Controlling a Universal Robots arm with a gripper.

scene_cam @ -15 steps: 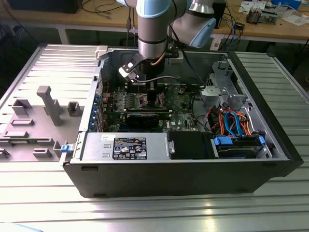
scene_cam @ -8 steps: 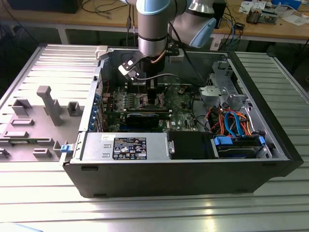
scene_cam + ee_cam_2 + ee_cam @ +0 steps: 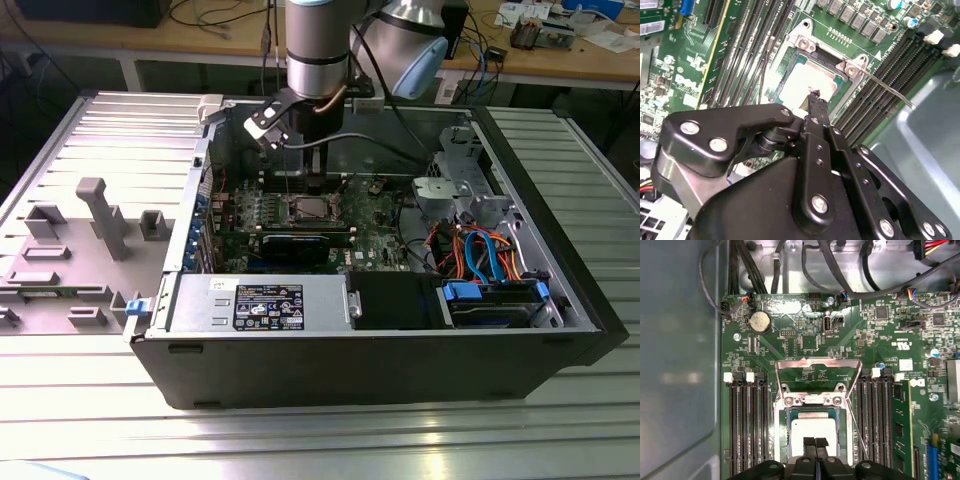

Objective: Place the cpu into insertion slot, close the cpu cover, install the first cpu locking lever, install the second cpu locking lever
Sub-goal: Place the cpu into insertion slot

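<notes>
The cpu lies in the insertion slot on the green motherboard, its silvery top showing; it also appears in the second wrist view as the cpu and in the exterior view as the cpu. The cpu cover stands open on its hinge. One thin locking lever sticks up free beside the socket, and a wire lever lies folded back past the hinge. My gripper is shut, its fingertips together with nothing between them, right over the chip's near edge.
Long memory slots flank the socket on both sides. A black graphics card and a labelled power supply lie nearer the case front. Cables and a drive cage fill the exterior view's right. The case wall stands close.
</notes>
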